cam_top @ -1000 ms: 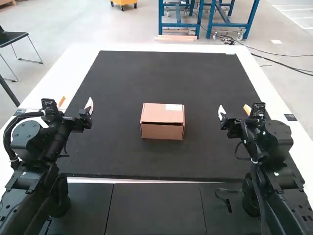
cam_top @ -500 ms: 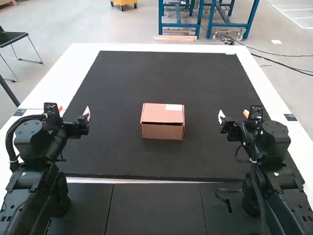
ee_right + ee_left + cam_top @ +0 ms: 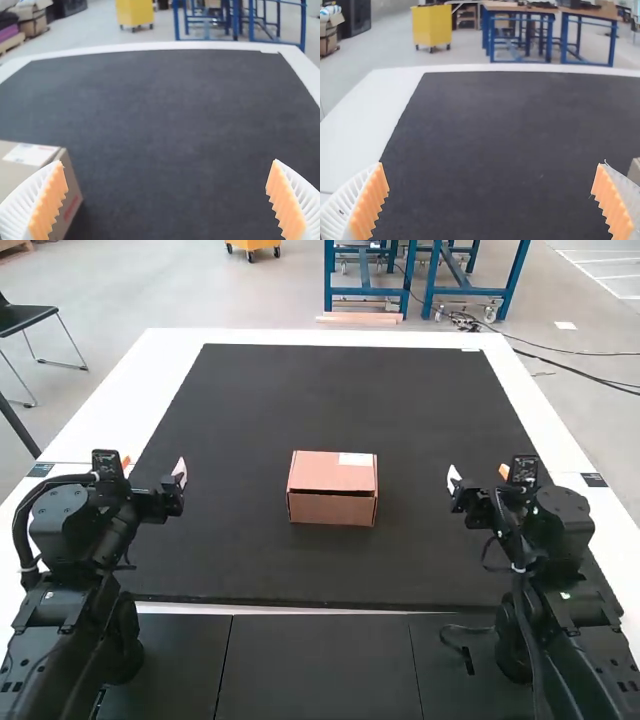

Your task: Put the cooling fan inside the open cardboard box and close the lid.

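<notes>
Left claw and right claw, both spread wide and empty, flank the closed cardboard box on the bench; with nothing pressing it, the lid may spring open.

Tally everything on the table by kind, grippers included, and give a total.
Cardboard box: 1
Black mat: 1
Grippers, the left gripper and the right gripper, both open: 2
Total: 4
</notes>
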Controlling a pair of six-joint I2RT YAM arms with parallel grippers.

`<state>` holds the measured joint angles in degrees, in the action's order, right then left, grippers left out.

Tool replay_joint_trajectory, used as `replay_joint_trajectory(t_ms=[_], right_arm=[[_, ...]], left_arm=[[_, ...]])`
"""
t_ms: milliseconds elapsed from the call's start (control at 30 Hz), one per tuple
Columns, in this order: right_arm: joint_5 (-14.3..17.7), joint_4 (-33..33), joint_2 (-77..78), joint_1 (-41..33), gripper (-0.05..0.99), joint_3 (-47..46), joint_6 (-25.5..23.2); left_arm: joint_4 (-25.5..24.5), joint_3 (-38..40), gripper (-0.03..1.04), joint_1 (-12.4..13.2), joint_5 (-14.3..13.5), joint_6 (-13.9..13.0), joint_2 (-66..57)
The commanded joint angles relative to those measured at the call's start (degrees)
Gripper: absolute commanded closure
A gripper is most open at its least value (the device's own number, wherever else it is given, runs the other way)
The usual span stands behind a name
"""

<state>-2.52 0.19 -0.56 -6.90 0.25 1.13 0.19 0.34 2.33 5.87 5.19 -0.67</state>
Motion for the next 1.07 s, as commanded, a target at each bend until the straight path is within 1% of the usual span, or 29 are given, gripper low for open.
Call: replay_joint_trajectory(t_ms=[0, 67, 200, 467, 1033], right_arm=[[0.7, 0.3, 0.6, 0.7, 0.03, -0.3, 0.5], [0.7, 0.3, 0.6, 0.8, 0.03, -0.3, 0.5], [0.7, 0.3, 0.6, 0.8, 0.03, -0.3, 0.5], [0.7, 0.3, 0.6, 0.8, 0.03, -0.3, 0.5], [0.7, 0.3, 0.6, 0.8, 0.03, -0.3, 0.5]], left_arm=[[1.1, -0.3, 0.05, -0.6, 0.4, 0.9, 0.8], [0.1, -0.3, 0.05, -0.5, 0.4, 1.3, 0.8], [-0.3, -0.3, 0.05, 0.0, 0.3, 2.2, 0.8], [-0.3, -0.3, 0.05, 0.5, 0.3, 2.3, 0.8], [-0.3, -0.3, 0.05, 0.4, 0.4, 2.3, 0.8]])
